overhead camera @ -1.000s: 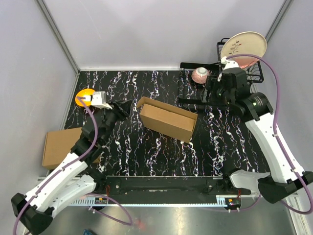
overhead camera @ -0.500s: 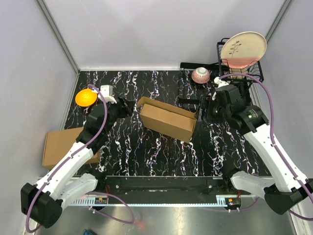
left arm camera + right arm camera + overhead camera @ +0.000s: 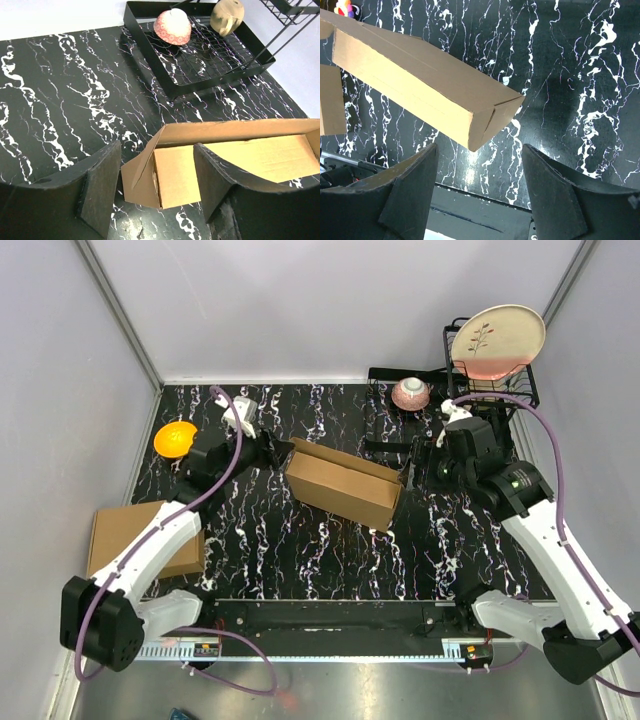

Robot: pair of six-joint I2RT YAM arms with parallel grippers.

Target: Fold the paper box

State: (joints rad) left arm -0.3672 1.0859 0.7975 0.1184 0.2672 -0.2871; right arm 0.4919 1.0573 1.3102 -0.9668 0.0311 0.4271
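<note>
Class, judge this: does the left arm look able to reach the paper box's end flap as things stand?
Probably yes: the left gripper, jaws open, faces the paper box's near end with nothing between them.

Left gripper [image 3: 281, 451], jaws parted, pointed toward 3 o'clock; right gripper [image 3: 417, 462], jaws likewise parted, pointed toward 9 o'clock.

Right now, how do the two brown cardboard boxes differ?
The paper box has a solid panel on top with its flaps still unfolded; the carton lies flat and looks closed. The paper box sits centrally and at an angle; the carton sits far left, nearer the front. Both are plain, unprinted brown cardboard.
</note>
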